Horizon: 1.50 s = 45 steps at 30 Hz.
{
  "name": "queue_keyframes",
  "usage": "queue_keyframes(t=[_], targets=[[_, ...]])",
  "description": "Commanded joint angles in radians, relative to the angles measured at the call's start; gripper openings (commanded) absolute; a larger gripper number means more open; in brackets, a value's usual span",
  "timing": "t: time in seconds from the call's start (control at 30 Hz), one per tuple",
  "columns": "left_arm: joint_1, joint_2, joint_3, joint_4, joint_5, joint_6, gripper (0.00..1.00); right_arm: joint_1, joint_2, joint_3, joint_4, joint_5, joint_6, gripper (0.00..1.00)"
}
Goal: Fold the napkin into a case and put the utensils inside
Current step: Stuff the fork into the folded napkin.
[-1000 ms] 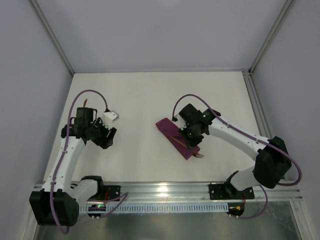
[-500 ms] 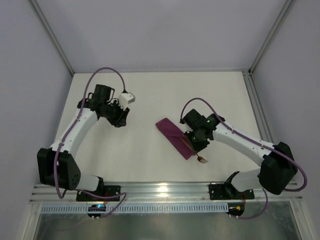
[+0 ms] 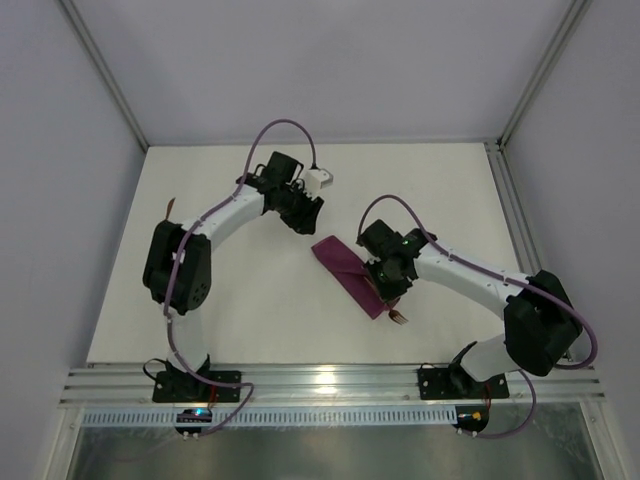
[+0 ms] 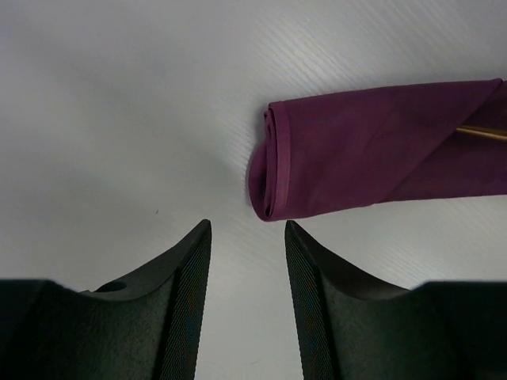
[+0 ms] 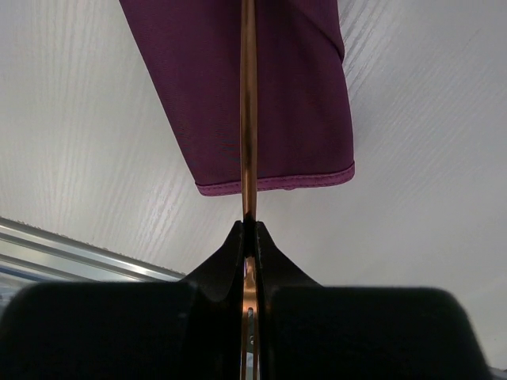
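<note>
Overhead, the left gripper (image 3: 303, 212) was seen poised over the table (image 3: 230, 300), just beyond the far end of the case (image 3: 350, 274). Its jaws were spread, with nothing caught between them. The case, a narrow folded purple pouch, was laid diagonally near the middle of the table, its rolled far end turned toward that gripper. At its near end the right gripper (image 3: 388, 290) was pinched tight on a thin copper-coloured fork (image 5: 248, 119), which was run lengthwise along the cloth. Whether it lay inside or on top could not be told.
</note>
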State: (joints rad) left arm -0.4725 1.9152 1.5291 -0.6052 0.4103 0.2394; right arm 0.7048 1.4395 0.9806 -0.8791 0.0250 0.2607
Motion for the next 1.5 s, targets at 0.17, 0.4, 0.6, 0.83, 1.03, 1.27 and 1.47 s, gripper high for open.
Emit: queue_keyframes(t=[0.17,0.4,0.6,0.83,1.03,1.27,1.47], targets=[[-0.044,0.096,0.042,0.087,0.013,-0.055,0.44,0.012,0.059,0.001,0.078,0.003,-0.026,0.04],[-0.064,0.120,0.019,0.091,-0.068,-0.038,0.34,0.022,0.091,0.004,0.089,0.009,-0.077,0.04],[-0.066,0.149,0.017,0.082,-0.110,-0.009,0.29,0.041,0.090,0.012,0.086,0.044,-0.135,0.04],[-0.071,0.191,0.016,0.088,-0.128,0.003,0.28,0.050,0.140,0.076,0.081,0.090,-0.215,0.04],[-0.074,0.186,0.016,0.102,-0.140,0.018,0.16,0.050,0.211,0.122,0.086,0.111,-0.296,0.04],[-0.083,0.179,0.006,0.113,-0.165,0.067,0.05,0.050,0.262,0.199,0.083,0.121,-0.360,0.04],[-0.084,0.171,0.002,0.123,-0.163,0.072,0.00,0.050,0.344,0.280,0.039,0.113,-0.396,0.04]])
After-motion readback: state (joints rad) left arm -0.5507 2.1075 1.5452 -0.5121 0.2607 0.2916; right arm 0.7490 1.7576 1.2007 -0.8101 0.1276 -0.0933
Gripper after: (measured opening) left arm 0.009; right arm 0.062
